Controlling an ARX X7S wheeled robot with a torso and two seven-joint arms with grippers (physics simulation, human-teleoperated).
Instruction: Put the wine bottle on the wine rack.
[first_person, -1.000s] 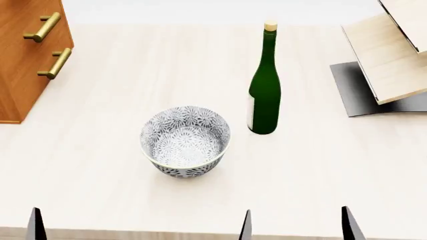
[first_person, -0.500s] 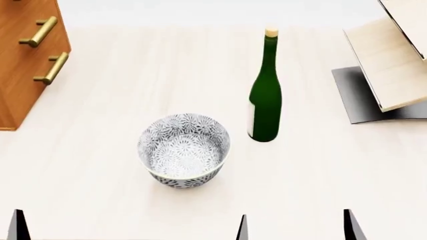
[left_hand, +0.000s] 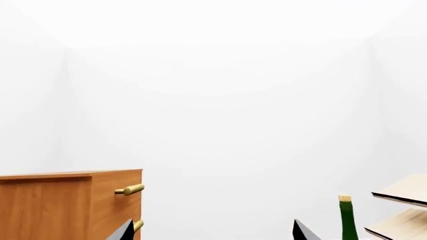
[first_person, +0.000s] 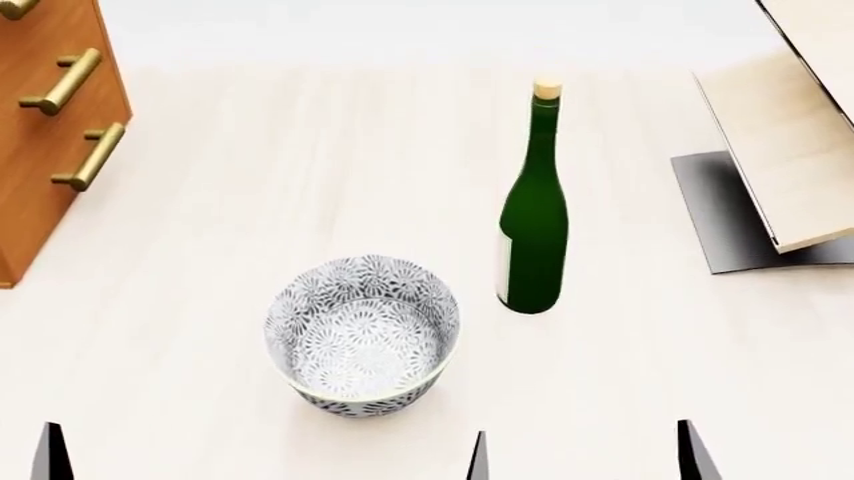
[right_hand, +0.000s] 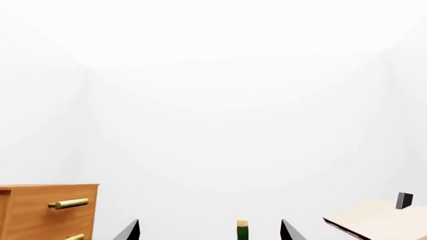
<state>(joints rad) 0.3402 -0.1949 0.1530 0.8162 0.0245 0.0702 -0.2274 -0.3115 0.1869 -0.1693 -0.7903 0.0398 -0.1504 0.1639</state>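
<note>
Bottle (first_person: 533, 225): upright on the table (first_person: 267, 200), just right of the bowl (first_person: 362, 331), apart from it.
Rack (first_person: 787, 150): far right, well apart from the bottle.
Cabinet (first_person: 47, 140): far left.
Left gripper (left_hand: 210, 235): fingers spread, empty.
Right gripper (right_hand: 208, 232): fingers spread, empty, low, facing the bottle.

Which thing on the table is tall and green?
The wine bottle, standing upright with a tan cork. The patterned bowl beside it is short, round and grey-white.

Only dark tips of both arms' jaws poke above the head view's bottom edge, while the wine rack (first_person: 787, 150) and drawer cabinet (first_person: 47, 130) are cropped at the sides.
</note>
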